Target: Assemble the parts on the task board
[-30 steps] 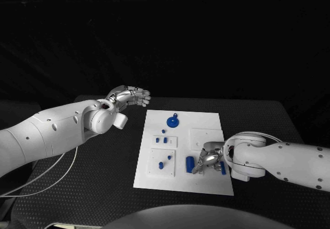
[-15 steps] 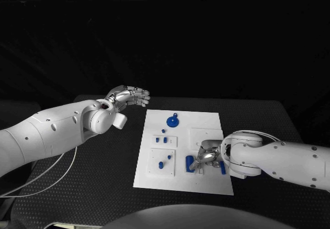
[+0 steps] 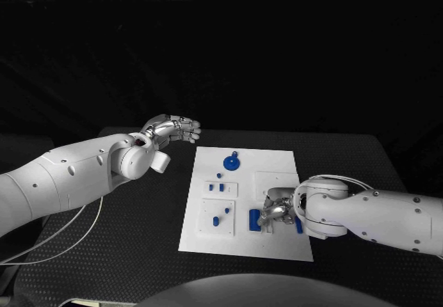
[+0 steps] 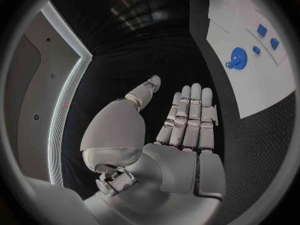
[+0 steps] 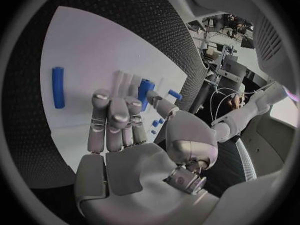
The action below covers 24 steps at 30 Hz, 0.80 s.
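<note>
The white task board point(image 3: 277, 167) lies in the middle of the black table. My right hand point(image 3: 277, 210) is low over its near right part, fingers bent and pointing down, holding nothing. A blue cylinder point(image 3: 256, 219) lies just left of the fingertips, close to the thumb in the right wrist view point(image 5: 145, 92). A second blue cylinder point(image 3: 298, 224) lies on the other side of the hand point(image 5: 58, 87). My left hand point(image 3: 175, 130) hovers empty off the board's far left corner, fingers straight in the left wrist view point(image 4: 187, 120).
A blue gear point(image 3: 233, 162) sits at the board's far end, also seen from the left wrist point(image 4: 237, 58). Small blue pegs point(image 3: 215, 187) stand in a raised square, and another peg point(image 3: 216, 221) in the square nearer me. Black table surrounds the board.
My right hand and arm have shifted slightly left, toward the blue cylinder beside the fingertips. The left arm has stayed still.
</note>
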Available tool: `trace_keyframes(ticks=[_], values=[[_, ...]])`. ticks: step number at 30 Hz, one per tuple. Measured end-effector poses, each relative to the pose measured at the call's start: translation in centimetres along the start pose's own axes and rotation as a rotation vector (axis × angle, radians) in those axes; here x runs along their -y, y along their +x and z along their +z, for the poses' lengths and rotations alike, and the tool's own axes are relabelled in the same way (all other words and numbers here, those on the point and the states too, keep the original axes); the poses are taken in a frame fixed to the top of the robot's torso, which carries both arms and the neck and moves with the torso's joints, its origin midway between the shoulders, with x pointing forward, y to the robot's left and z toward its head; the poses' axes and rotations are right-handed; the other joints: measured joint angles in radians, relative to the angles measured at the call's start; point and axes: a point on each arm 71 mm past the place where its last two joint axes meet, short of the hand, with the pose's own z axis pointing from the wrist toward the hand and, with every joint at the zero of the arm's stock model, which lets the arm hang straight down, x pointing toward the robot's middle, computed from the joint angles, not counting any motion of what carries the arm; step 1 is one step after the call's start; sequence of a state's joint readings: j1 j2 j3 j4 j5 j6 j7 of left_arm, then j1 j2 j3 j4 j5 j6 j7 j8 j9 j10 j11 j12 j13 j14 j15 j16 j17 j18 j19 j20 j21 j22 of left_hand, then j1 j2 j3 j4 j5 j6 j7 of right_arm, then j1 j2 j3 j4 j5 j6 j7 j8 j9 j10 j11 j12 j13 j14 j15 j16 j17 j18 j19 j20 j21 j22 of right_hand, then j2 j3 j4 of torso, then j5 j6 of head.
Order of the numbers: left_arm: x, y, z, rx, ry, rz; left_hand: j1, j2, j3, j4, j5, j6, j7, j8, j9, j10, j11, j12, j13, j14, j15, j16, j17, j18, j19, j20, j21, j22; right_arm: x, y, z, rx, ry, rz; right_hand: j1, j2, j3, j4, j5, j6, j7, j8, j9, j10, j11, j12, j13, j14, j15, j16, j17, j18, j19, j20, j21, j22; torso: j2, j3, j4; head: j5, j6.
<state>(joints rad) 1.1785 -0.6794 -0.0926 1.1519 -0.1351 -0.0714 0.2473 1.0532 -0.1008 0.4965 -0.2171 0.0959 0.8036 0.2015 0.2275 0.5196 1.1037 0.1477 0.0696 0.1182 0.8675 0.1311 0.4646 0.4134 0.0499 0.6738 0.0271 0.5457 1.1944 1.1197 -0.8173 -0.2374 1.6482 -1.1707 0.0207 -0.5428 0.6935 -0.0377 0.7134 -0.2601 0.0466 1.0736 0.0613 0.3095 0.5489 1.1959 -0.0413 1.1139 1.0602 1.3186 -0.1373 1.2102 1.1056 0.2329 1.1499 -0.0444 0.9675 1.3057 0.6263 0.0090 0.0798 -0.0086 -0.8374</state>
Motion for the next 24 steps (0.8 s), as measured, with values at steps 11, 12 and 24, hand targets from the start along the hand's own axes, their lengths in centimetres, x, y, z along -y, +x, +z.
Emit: trace_keyframes(ticks=[11, 12, 24], values=[[0.0, 0.0, 0.0, 0.0, -0.001, 0.0, 0.0, 0.0, 0.0, 0.0, 0.0, -0.003, -0.003, 0.0, 0.0, 0.0, 0.0, 0.0, 0.0, 0.0, 0.0, 0.0, 0.001, 0.01, 0.0, 0.0, 0.0, 0.001, 0.0, -0.3, 0.0, 0.033, 0.011, -0.034, 0.017, -0.108, -0.013, -0.003, 0.0, 0.007, 0.007, 0.0, -0.001, 0.007, 0.0, -0.008, 0.004, 0.0, 0.0, 0.0, -0.007, 0.0, 0.008, 0.0, 0.004, 0.0, 0.0, 0.0012, -0.0004, -0.004, 0.0], [0.0, 0.0, 0.0, 0.0, -0.001, 0.0, 0.0, 0.0, 0.0, 0.0, 0.0, -0.002, -0.003, 0.0, 0.0, 0.0, 0.0, 0.0, 0.0, 0.0, 0.0, 0.0, 0.001, 0.01, 0.0, 0.0, 0.0, 0.001, 0.0, -0.3, 0.0, 0.036, 0.013, -0.032, 0.012, -0.113, -0.019, 0.003, 0.0, 0.007, 0.007, 0.0, -0.001, 0.007, 0.0, -0.008, 0.005, 0.0, 0.0, 0.0, -0.008, 0.0, 0.01, 0.002, 0.004, -0.001, 0.0, 0.0012, -0.0003, -0.004, 0.0], [0.0, 0.0, 0.0, 0.001, -0.002, 0.001, 0.0, 0.0, -0.003, 0.003, 0.0, -0.002, -0.002, 0.0, -0.001, 0.0, 0.0, 0.0, -0.001, -0.001, -0.001, 0.0, 0.002, 0.01, 0.0, 0.0, 0.0, 0.002, 4.7, -2.0, -2.0, 0.091, 0.088, 0.037, 0.012, -0.136, -0.019, 0.031, 0.0, 0.003, 0.012, -0.005, 0.01, 0.011, 0.004, -0.014, 0.015, 0.005, -0.001, 0.0, -0.011, 0.0, 0.017, -0.002, 0.004, -0.005, 0.0, 0.0018, -0.0009, -0.01, 0.011]])
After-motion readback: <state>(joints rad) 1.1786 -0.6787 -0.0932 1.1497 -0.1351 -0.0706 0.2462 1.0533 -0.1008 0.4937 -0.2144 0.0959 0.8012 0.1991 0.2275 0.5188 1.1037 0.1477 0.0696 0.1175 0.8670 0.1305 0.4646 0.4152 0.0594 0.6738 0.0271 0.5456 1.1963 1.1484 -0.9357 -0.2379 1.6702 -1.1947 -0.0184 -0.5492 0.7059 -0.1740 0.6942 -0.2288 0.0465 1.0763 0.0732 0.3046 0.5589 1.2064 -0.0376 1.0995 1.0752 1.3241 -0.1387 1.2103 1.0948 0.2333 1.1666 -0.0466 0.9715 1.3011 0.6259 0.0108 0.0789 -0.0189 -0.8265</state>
